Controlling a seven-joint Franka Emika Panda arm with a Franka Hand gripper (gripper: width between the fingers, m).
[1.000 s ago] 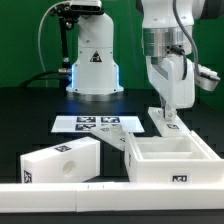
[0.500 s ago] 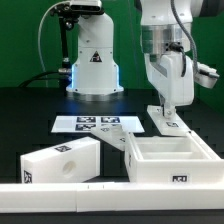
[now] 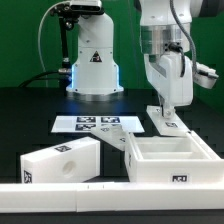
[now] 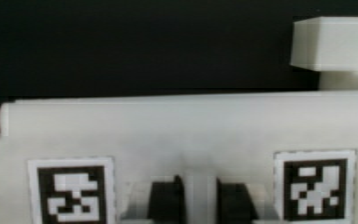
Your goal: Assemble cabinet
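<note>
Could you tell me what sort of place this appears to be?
Probably a robotics lab bench: a robot arm over a black table, a marker board, and white tagged cabinet parts.

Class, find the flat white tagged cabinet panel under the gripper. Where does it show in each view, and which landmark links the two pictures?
Exterior view: the cabinet panel lies toward the exterior view's right, under the gripper, just beyond the open white box.
Wrist view: it is the broad white surface across the picture, one tag either side of the gripper.
Shared landmark: the gripper's fingers at the panel.
</note>
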